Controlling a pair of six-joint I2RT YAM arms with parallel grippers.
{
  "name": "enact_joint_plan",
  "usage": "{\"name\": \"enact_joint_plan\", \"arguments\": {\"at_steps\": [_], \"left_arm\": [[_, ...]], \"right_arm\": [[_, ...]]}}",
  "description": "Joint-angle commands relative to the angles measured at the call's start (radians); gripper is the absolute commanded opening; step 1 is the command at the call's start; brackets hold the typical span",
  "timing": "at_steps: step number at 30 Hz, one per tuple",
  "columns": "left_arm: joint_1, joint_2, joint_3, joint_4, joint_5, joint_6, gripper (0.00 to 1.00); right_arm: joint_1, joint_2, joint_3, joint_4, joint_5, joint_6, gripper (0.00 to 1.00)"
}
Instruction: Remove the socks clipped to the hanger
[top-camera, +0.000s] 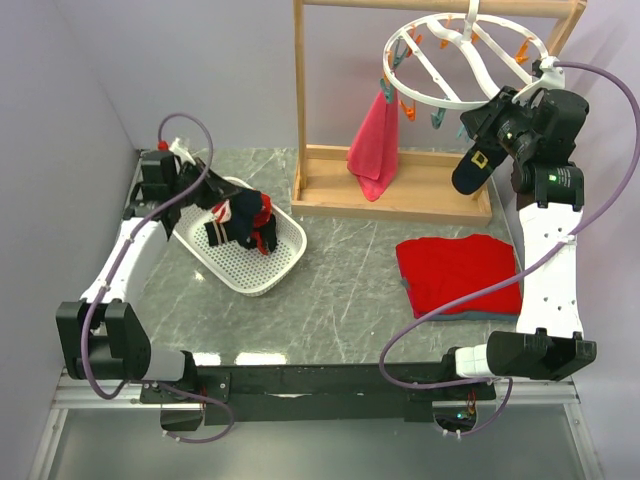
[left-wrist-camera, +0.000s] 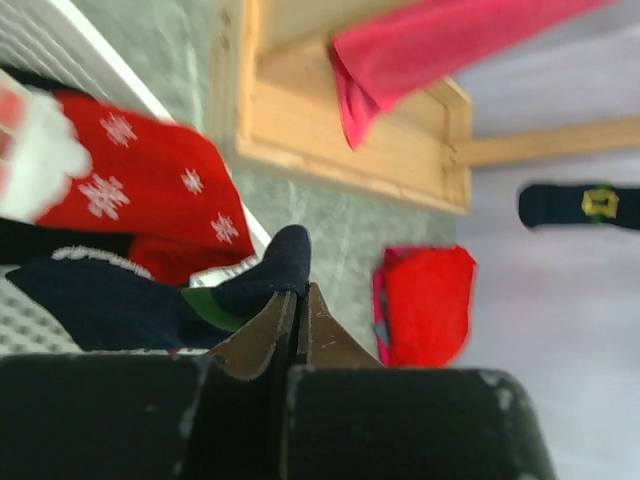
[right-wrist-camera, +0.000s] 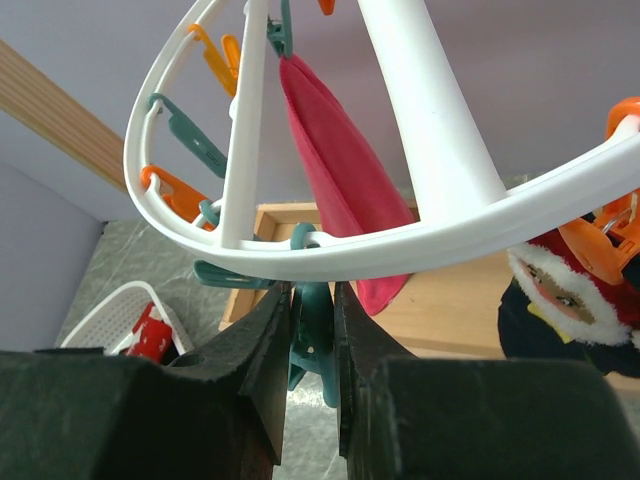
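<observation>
The white ring hanger (top-camera: 465, 60) hangs from the wooden rack at the back right. My right gripper (top-camera: 497, 108) is up at its near rim. In the right wrist view the gripper (right-wrist-camera: 312, 300) is shut on a teal clip (right-wrist-camera: 318, 335) under the ring (right-wrist-camera: 430, 235). A dark sock (top-camera: 474, 170) hangs below it; in the right wrist view it is the Santa sock (right-wrist-camera: 565, 300), held by an orange clip (right-wrist-camera: 600, 245). My left gripper (left-wrist-camera: 298, 292) is shut on a navy sock over the basket. The navy sock (left-wrist-camera: 265, 275) is held in its tips, beside a red snowflake sock (left-wrist-camera: 140, 185).
A white perforated basket (top-camera: 285, 262) at the left holds several socks (top-camera: 243, 220). A pink towel (top-camera: 375, 145) hangs from the hanger's left side. The wooden rack frame (top-camera: 400, 195) stands at the back. A folded red cloth (top-camera: 460, 275) lies on the table at the right.
</observation>
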Motion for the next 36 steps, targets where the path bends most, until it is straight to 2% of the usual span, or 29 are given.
{"name": "enact_joint_plan", "arguments": {"at_steps": [1, 5, 8, 11, 12, 14, 15, 18, 19, 23, 29, 32, 36], "left_arm": [[0.015, 0.001, 0.161, -0.117, -0.169, 0.124, 0.01], [0.015, 0.075, 0.299, -0.213, -0.226, 0.181, 0.01], [0.015, 0.139, 0.305, -0.200, -0.182, 0.191, 0.11], [0.007, 0.221, 0.255, -0.184, -0.142, 0.189, 0.26], [0.004, 0.245, 0.195, -0.172, -0.148, 0.183, 0.36], [0.004, 0.259, 0.137, -0.135, -0.104, 0.160, 0.38], [0.002, 0.245, 0.076, -0.114, -0.091, 0.151, 0.44], [-0.021, 0.160, 0.011, -0.091, -0.103, 0.128, 0.73], [-0.028, 0.132, 0.009, -0.100, -0.117, 0.140, 0.76], [-0.045, -0.012, 0.003, -0.149, -0.172, 0.151, 0.78], [-0.080, -0.136, 0.015, -0.232, -0.222, 0.174, 0.82], [-0.096, -0.212, -0.014, -0.171, -0.153, 0.160, 0.84], [-0.149, -0.279, -0.071, -0.002, -0.096, 0.113, 0.78]], "right_arm": [[-0.003, -0.040, -0.005, 0.016, -0.013, -0.001, 0.00], [-0.004, -0.038, -0.007, 0.016, -0.017, 0.003, 0.00], [-0.004, -0.038, -0.008, 0.016, -0.014, 0.001, 0.00], [-0.004, -0.041, -0.008, 0.019, -0.017, 0.001, 0.00], [-0.004, -0.041, -0.010, 0.019, -0.017, 0.001, 0.00], [-0.004, -0.038, -0.008, 0.017, -0.021, 0.001, 0.00], [-0.004, -0.038, -0.008, 0.019, -0.021, 0.001, 0.00], [-0.003, -0.037, -0.010, 0.027, -0.030, 0.007, 0.00], [-0.004, -0.034, -0.008, 0.027, -0.033, 0.009, 0.00], [-0.004, -0.040, -0.013, 0.033, -0.037, 0.012, 0.00], [-0.003, -0.035, -0.010, 0.020, -0.034, 0.007, 0.00], [-0.003, -0.038, -0.011, 0.022, -0.034, 0.007, 0.00], [0.006, -0.040, -0.011, 0.017, -0.033, 0.010, 0.00]]}}
